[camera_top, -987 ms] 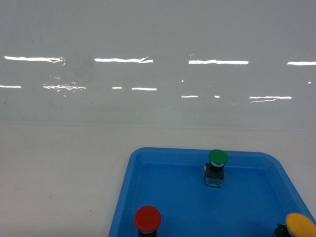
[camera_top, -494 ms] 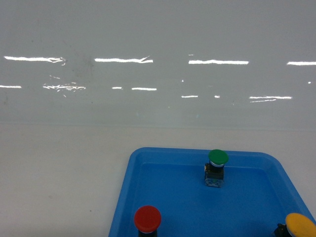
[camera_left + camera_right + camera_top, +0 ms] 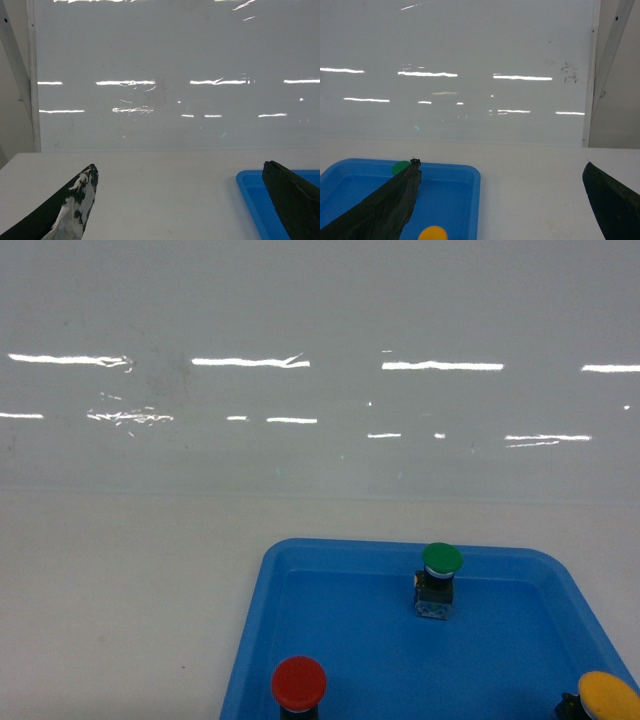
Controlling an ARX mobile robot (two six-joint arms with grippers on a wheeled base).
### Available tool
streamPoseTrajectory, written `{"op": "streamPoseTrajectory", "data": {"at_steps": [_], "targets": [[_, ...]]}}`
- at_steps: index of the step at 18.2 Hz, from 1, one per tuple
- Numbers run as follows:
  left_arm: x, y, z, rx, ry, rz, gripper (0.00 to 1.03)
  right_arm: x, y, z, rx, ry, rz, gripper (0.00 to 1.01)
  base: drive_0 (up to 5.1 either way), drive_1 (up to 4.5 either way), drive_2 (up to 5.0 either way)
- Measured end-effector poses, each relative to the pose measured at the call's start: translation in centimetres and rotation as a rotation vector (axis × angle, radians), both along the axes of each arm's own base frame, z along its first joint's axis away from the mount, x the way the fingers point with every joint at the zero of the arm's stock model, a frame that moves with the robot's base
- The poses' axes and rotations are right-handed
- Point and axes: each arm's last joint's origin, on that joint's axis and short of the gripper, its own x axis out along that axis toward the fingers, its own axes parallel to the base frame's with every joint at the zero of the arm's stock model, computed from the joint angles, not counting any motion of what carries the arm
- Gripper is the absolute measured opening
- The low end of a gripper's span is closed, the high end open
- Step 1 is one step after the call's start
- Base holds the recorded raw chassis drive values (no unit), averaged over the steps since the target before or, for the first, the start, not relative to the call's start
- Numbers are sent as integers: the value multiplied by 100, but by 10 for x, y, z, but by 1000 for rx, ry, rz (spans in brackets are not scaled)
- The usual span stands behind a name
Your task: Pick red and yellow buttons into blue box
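No change vs 1 s ago; nothing started. Red button [image 3: 299, 683] and yellow button [image 3: 609, 696] sit in the shallow tray [image 3: 340, 552], near edge, w/ the green button [image 3: 441, 560] further back. Blue box is this tray. Your left gripper [image 3: 180, 202] and right gripper [image 3: 500, 200]: both spread wide, empty, off the buttons.

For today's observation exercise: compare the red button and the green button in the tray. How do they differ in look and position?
The red button has a red cap; the green button has a green one. The red button sits at the tray's near left edge, its body cut off by the frame; the green button stands at the far wall, showing a metallic body. In the head view the red cap looks larger, being closer. Both stand upright with round domed caps, in the same blue tray.
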Motion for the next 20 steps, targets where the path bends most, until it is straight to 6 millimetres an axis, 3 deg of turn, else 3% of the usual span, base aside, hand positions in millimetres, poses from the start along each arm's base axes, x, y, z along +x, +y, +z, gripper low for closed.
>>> {"op": "streamPoseTrajectory", "data": {"at_steps": [13, 17, 20], "targets": [[1, -2, 4, -4, -34, -28, 98, 1, 0, 3, 1, -27, -3, 98, 0, 0, 0], [23, -10, 6, 18, 3, -104, 98, 17, 1, 2, -5, 16, 34, 98, 0, 0, 0], [57, -30, 25, 43, 56, -176, 98, 44, 5, 6, -37, 74, 71, 98, 0, 0, 0]]}}
